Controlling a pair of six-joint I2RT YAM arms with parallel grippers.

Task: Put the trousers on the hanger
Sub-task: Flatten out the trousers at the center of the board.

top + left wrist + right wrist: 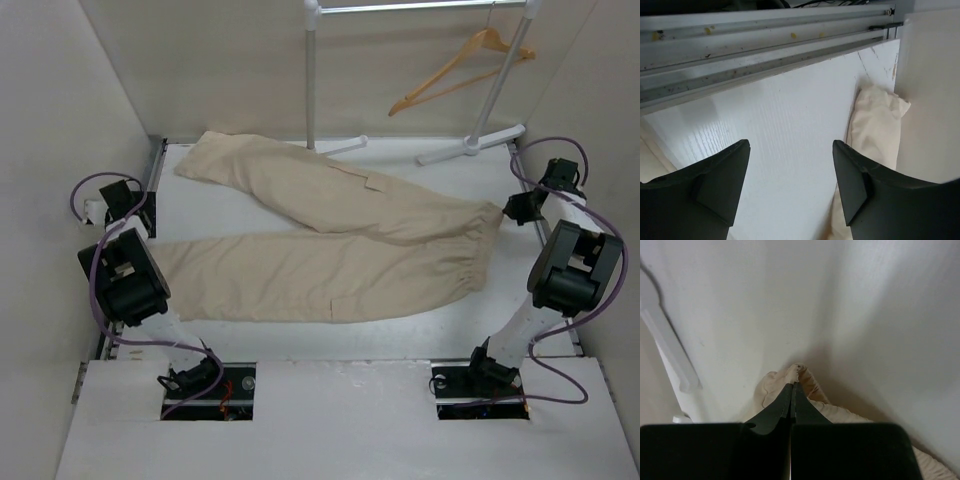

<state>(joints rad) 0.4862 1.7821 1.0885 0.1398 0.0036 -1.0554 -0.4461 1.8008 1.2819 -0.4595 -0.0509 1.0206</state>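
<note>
Beige trousers (330, 240) in right end effector (793, 386)

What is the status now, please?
Left hand open, empty. Right hand shut on trousers waist. Hanger hangs on rack; no obstacle seen.

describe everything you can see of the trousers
The trousers are beige soft cloth, lying flat on the white table, waist to the right, two long legs splayed leftward in a V. The waist is gathered; each leg shows a flap pocket. The right hand is shut, pinching the waist's far corner. The left hand is open beside a leg end, not touching it.
</note>
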